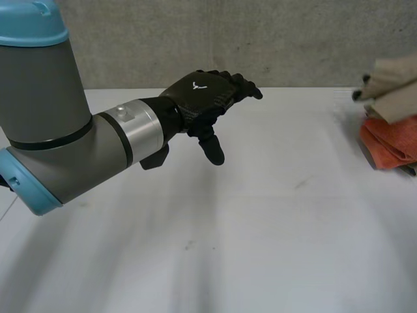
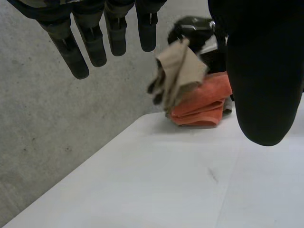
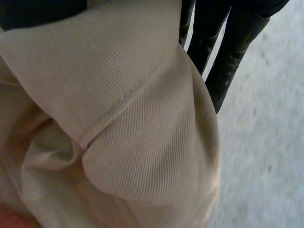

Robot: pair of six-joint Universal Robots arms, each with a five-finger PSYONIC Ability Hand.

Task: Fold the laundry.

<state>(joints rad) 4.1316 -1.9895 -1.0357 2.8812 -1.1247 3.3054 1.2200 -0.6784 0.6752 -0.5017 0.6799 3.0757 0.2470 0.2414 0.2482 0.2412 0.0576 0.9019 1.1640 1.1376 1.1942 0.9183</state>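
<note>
At far right, clamped round beige cloth (image 1: pixel 394 81) with right hand (image 3: pixel 235 52), close to orange cloth (image 1: pixel 391 143); at left, hovering over tabletop (image 1: pixel 273 235) with left hand (image 1: pixel 202 98) relaxed.

The beige cloth (image 3: pixel 142 118) is matt twill with a stitched seam; the orange cloth (image 2: pixel 202 102) looks softer, thicker. The table (image 1: pixel 260 228) is smooth, matt white; the wall (image 1: pixel 195 39) rough concrete.

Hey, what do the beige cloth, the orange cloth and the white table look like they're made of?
The beige cloth looks like woven fabric, likely cotton twill, with a matte finish: fine diagonal ribs and a stitched seam show. The orange cloth seems softer and thicker, perhaps terry or fleece, with rounded, plump folds. The table has a hard, smooth white top, probably laminate, faintly scuffed.
</note>
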